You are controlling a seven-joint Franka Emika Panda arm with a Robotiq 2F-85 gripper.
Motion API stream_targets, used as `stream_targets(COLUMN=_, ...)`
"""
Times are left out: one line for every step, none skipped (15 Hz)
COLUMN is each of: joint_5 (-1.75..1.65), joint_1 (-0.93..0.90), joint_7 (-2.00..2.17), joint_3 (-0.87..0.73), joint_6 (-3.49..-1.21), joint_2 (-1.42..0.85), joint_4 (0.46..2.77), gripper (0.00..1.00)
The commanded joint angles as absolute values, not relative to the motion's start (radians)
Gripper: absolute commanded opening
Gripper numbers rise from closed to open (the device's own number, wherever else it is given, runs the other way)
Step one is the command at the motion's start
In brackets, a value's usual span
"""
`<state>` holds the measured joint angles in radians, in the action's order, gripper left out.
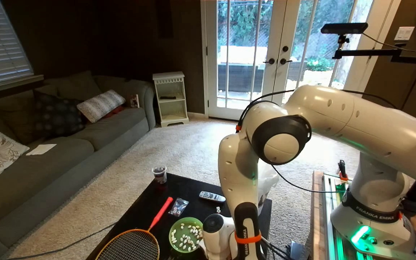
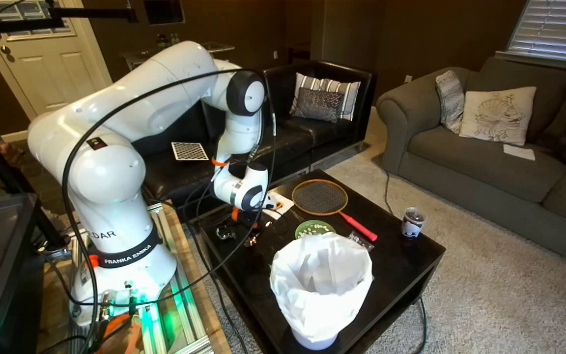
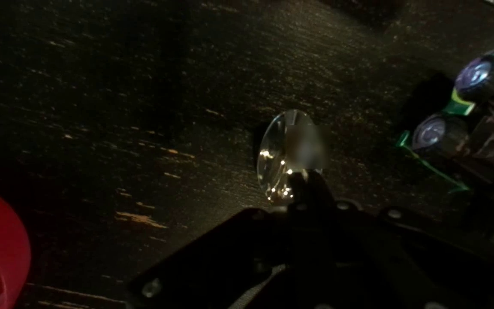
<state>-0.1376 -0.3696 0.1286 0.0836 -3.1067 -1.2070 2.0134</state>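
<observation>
In an exterior view, from the left, the arm (image 2: pixel 165 88) climbed from its base, reached across to the right, then bent sharply and dropped until its wrist hung low over the dark bench (image 2: pixel 401 260). The claw (image 3: pixel 309 177) pointed downward, fingers clenched together, tips against or just over the edge of a clear shiny piece (image 3: pixel 276 150) (a blurred patch covered part of it, so I couldn't tell whether it was gripped).

Only the wrist view showed that piece plainly, between a red container (image 3: pixel 4 246) and a clear plastic object (image 3: pixel 440 133) with green edging. Both exterior views took in a racket (image 2: pixel 320 197), outside the wrist view; a remote (image 1: pixel 212 196) showed in just one exterior view.

Of the containers, left to right, the red one was cut off by the frame, the green bowl (image 1: pixel 186 219) held scattered white pieces, the bin (image 2: pixel 320 305) wore a loose white liner, and the clear cup (image 2: pixel 412 228) had something dark inside.
</observation>
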Motion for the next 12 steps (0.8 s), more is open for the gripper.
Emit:
stream_targets(joint_5=-0.107, joint_1=-0.340, joint_7=0.089, joint_3=0.106, joint_6=-3.125, joint_2=-1.238, joint_4=2.001, gripper=0.01)
stream_targets(joint_5=-0.109, joint_1=-0.331, joint_7=0.084, joint_3=0.112, joint_6=-3.127, joint_2=-1.243, joint_4=1.997, gripper=0.01)
stream_targets(joint_5=-0.110, joint_1=-0.327, joint_7=0.081, joint_3=0.115, joint_6=-3.129, joint_2=-1.247, joint_4=1.996, gripper=0.01)
stream_targets(joint_5=-0.111, joint_1=-0.319, joint_7=0.077, joint_3=0.121, joint_6=-3.131, joint_2=-1.250, joint_4=1.995, gripper=0.01)
stream_targets(joint_5=-0.112, joint_1=-0.312, joint_7=0.072, joint_3=0.127, joint_6=-3.133, joint_2=-1.251, joint_4=1.995, gripper=0.01)
stream_targets(joint_5=-0.111, joint_1=-0.310, joint_7=0.071, joint_3=0.129, joint_6=-3.135, joint_2=-1.252, joint_4=1.994, gripper=0.01)
stream_targets(joint_5=-0.110, joint_1=-0.309, joint_7=0.070, joint_3=0.131, joint_6=-3.137, joint_2=-1.254, joint_4=1.992, gripper=0.01)
stream_targets(joint_5=-0.109, joint_1=-0.308, joint_7=0.070, joint_3=0.132, joint_6=-3.139, joint_2=-1.258, joint_4=1.988, gripper=0.01)
stream_targets(joint_5=-0.110, joint_1=-0.306, joint_7=0.069, joint_3=0.134, joint_6=-3.137, joint_2=-1.262, joint_4=1.983, gripper=0.01)
stream_targets(joint_5=-0.110, joint_1=-0.305, joint_7=0.068, joint_3=0.135, joint_6=-3.136, joint_2=-1.266, joint_4=1.977, gripper=0.01)
stream_targets(joint_5=-0.109, joint_1=-0.307, joint_7=0.069, joint_3=0.134, joint_6=-3.133, joint_2=-1.268, joint_4=1.975, gripper=0.01)
stream_targets(joint_5=-0.108, joint_1=-0.307, joint_7=0.069, joint_3=0.133, joint_6=-3.134, joint_2=-1.270, joint_4=1.973, gripper=0.01)
